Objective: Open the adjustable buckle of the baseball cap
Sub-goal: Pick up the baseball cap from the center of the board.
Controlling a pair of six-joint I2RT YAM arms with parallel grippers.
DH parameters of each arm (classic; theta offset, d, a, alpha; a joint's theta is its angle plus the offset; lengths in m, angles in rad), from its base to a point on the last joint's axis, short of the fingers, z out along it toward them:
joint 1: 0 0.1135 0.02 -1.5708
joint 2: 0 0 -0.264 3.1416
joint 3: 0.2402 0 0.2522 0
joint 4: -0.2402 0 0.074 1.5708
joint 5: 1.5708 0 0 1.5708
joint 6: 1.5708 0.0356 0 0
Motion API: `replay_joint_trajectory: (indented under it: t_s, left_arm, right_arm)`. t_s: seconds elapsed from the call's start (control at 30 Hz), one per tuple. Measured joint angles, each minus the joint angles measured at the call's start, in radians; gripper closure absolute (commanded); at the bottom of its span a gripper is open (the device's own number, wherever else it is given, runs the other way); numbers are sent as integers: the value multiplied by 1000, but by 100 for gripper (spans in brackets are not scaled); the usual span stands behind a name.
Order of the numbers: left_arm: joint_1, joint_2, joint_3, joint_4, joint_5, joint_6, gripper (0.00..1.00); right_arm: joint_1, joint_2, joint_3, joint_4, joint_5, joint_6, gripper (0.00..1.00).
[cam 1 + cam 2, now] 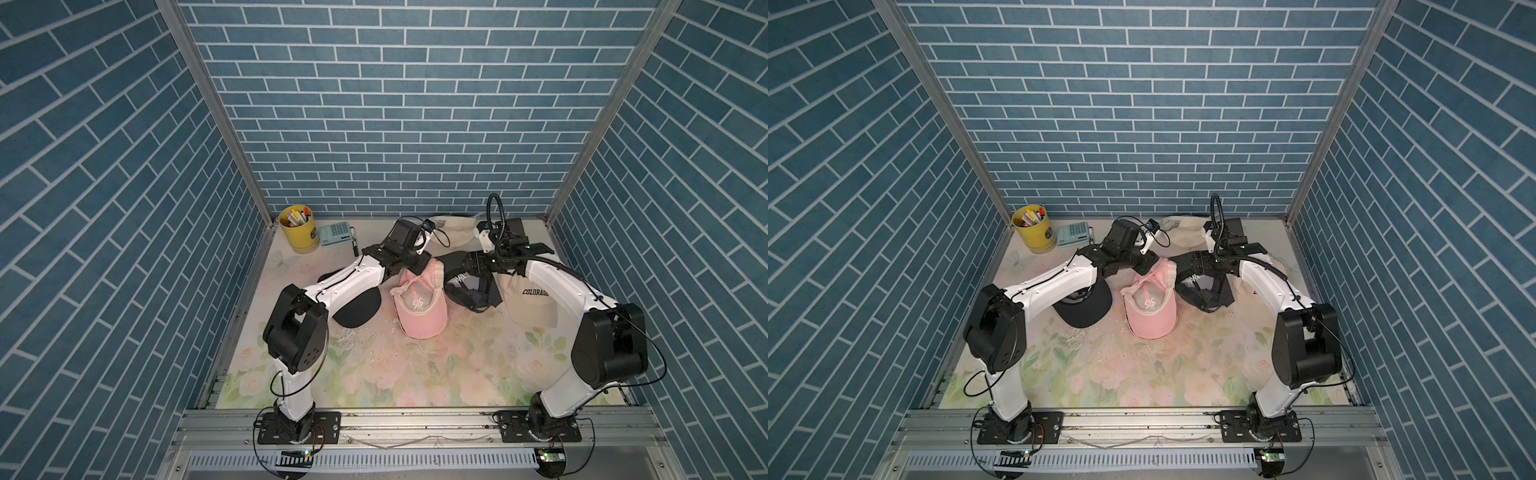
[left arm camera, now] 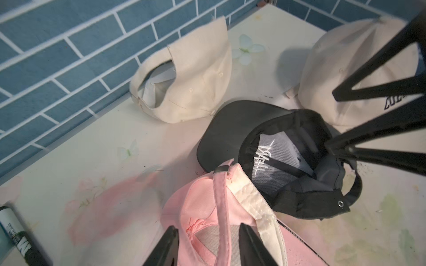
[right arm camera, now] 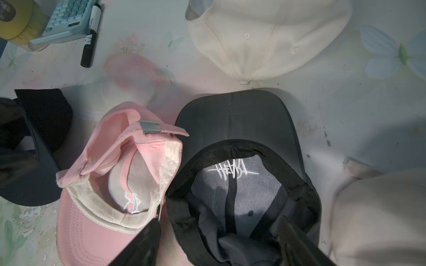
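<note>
- Pink cap [image 1: 424, 322]: centre of table [image 1: 374, 370], upturned, brim at 6 o'clock, buckle [image 3: 151, 127] at 12.
- Left gripper [image 2: 208, 227]: nearer arm; jaws spread astride strap [image 2: 220, 207], not pinching.
- Right gripper [image 3: 220, 223]: 3 o'clock, spread over black cap [image 3: 242, 129].

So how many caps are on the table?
5: pink cap in the middle, black cap right of it, navy cap under the left arm, COLORADO cap under the right arm, cream cap by the back wall. Arms may hide more.
</note>
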Motion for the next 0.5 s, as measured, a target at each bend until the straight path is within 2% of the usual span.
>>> replay_joint_trajectory:
  t_s: [0.27, 0.5]
  left_arm:
    - [-37, 82, 43, -60, -19, 68, 54]
    - [-37, 117, 75, -80, -63, 85, 63]
  right_arm:
    - [0, 55, 6, 0, -11, -1, 22]
    - [6, 103, 20, 11, -60, 3, 26]
